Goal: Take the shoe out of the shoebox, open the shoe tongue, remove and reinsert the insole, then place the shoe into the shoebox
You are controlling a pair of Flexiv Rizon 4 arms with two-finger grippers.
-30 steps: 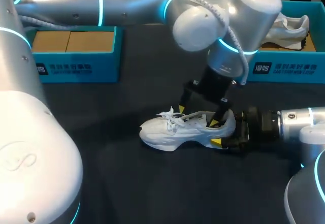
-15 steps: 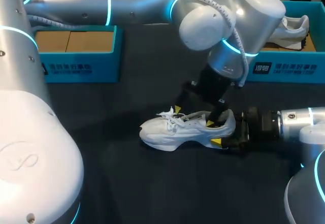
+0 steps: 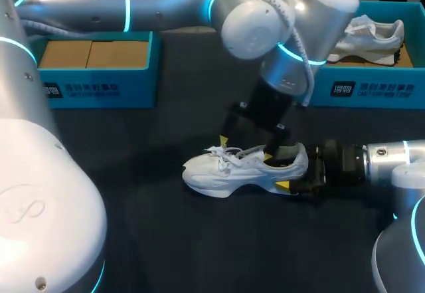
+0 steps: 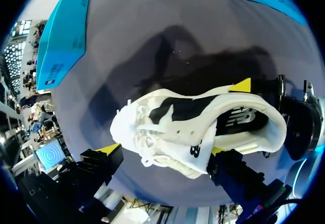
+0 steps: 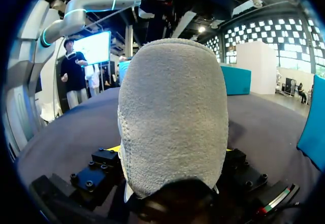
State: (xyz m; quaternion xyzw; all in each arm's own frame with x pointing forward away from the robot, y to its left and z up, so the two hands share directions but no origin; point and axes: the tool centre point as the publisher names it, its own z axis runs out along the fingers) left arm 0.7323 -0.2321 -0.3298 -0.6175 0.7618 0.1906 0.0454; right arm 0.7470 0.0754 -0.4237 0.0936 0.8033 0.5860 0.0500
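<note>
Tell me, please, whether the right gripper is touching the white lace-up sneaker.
Touching: the right wrist view shows the right gripper pressing both sides of the white sneaker.

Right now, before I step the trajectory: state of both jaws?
Left gripper: jaws open over the shoe, holding nothing.
Right gripper: jaws shut on the shoe's heel.
</note>
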